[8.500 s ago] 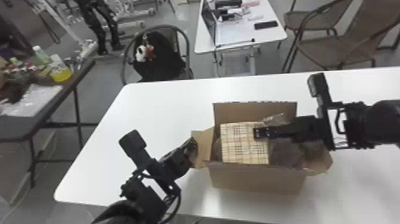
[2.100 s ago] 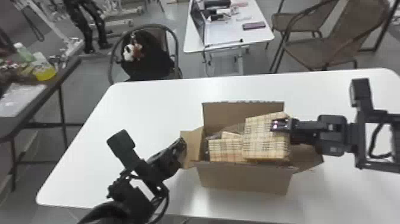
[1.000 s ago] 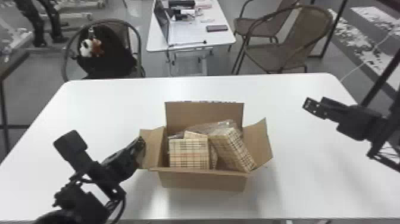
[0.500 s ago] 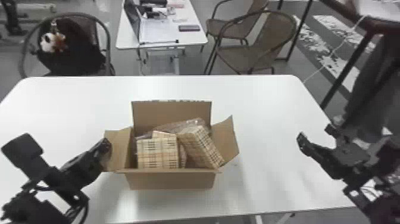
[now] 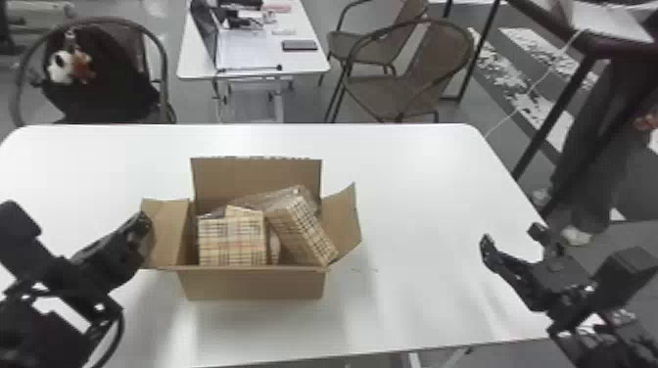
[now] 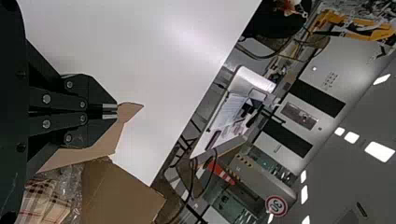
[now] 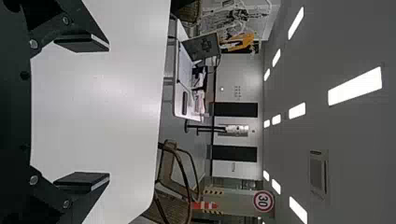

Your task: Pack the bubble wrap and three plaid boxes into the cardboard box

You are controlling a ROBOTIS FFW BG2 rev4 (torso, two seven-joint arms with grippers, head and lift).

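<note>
1. On the near part of the white rectangular table (image 5: 416, 195), left of its middle, stands the brown corrugated cardboard box (image 5: 252, 285), open at the top, with its flaps raised or spread.
2. Inside it, at the near left, a beige box with dark and red plaid lines (image 5: 232, 242) stands with a broad face toward the near side.
3. At the right inside, a second beige plaid box (image 5: 306, 232) leans at a tilt, near the right flap (image 5: 345, 225).
4. Between and behind these two, part of a third beige plaid box (image 5: 245, 212) shows, mostly hidden.
5. Clear, crinkled bubble wrap (image 5: 264, 199) lies inside toward the far side, behind the plaid boxes.
6. At the left flap (image 5: 166, 232) is the black left gripper (image 5: 145, 222), its jaws drawn together; whether they pinch the cardboard I cannot tell.
7. Over the right part of the table, well apart from the cardboard box, is the black right gripper (image 5: 510, 236), jaws spread wide with nothing between them.
8. Beyond the far edge are brown woven chairs (image 5: 411, 73) and a smaller white table (image 5: 264, 61).
</note>
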